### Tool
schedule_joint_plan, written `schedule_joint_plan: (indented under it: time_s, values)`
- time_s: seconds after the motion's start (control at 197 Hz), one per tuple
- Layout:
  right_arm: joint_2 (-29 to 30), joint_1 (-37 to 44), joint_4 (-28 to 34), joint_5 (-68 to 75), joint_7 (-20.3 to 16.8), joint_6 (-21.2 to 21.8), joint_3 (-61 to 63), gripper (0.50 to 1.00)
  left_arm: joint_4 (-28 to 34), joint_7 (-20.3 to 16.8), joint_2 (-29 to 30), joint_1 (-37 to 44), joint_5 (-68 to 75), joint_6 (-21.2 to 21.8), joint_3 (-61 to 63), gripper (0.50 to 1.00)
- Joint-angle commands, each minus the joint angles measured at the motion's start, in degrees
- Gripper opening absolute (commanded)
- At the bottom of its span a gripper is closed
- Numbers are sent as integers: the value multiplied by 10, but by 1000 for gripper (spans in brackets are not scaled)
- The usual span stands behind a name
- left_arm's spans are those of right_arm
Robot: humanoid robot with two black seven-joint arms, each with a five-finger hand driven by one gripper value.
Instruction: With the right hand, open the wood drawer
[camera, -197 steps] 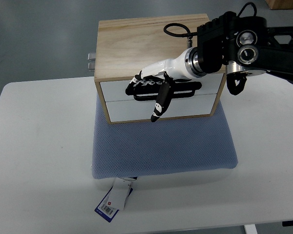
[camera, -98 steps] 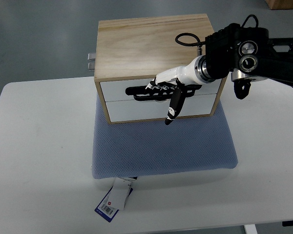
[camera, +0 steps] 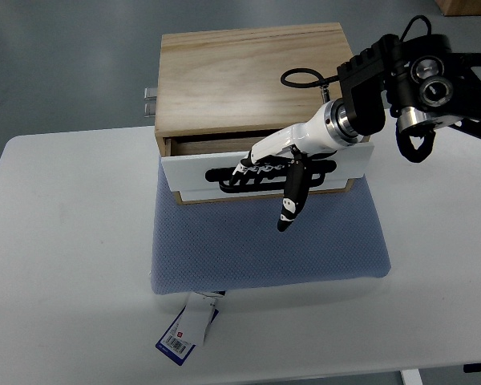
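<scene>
Right hand (camera: 274, 164) fingers hooked on wood drawer (camera: 260, 171) handle, front facing camera

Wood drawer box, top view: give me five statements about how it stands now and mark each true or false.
1. The upper drawer is pulled partly out of the wooden box. True.
2. The right hand has its fingers hooked on the drawer's black handle. True.
3. The box sits straight on the bare white table. False: it rests on a blue cushion.
4. A left hand steadies the box. False: no left arm is in view.
5. A tag lies at the cushion's front edge. True.
</scene>
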Motion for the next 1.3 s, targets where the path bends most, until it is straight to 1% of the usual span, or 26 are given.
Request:
schedule_joint_plan:
  time_s: [0.0, 0.411, 0.513, 0.817, 0.898, 0.959, 0.964, 1.041, 1.091, 1.096, 1.137, 1.157, 1.274, 1.294]
  values:
    - [-7, 0, 17, 16, 0, 7, 0, 944, 0, 0, 0, 0, -1, 0, 0, 1000]
    - [-35, -4, 73, 70, 0, 12, 4, 944, 0, 0, 0, 0, -1, 3, 0, 1000]
    - [-42, -10, 82, 74, 0, 23, 4, 944, 0, 0, 0, 1, -1, 3, 0, 1000]
    - [-44, -5, 83, 100, 0, 29, 45, 944, 1, 0, 0, 2, -1, 3, 0, 1000]
    - [-45, -4, 81, 100, 0, 28, 91, 944, 1, 0, 0, 2, -1, 3, 0, 1000]
    - [-46, -4, 80, 100, 0, 28, 95, 944, 1, 0, 0, 2, -1, 3, 0, 1000]
    - [-47, -4, 72, 100, 0, 27, 120, 944, 1, 0, 0, 1, -1, 3, 0, 1000]
    - [-46, -9, 40, 96, 0, 21, 168, 944, 1, 0, 0, 1, -1, 3, 0, 1000]
    - [-46, -9, 40, 96, 0, 21, 168, 944, 1, 0, 0, 1, -1, 3, 0, 1000]
    - [-36, -12, 4, 94, 0, 18, 213, 944, 0, 0, 0, 2, -1, 3, 0, 1000]
    - [-28, -22, -37, 93, 0, 14, 249, 944, 0, 0, 0, 2, -1, 3, 0, 1000]
    - [-26, -25, -47, 93, 0, 14, 257, 944, 0, 0, 0, 2, -1, 3, 0, 1000]
    - [-1, -63, -166, 90, 0, 2, 353, 944, 0, 0, 0, 1, 0, 3, 1, 1000]
    - [1, -67, -176, 90, 0, 1, 360, 944, 0, 0, 0, 2, 0, 3, 1, 1000]
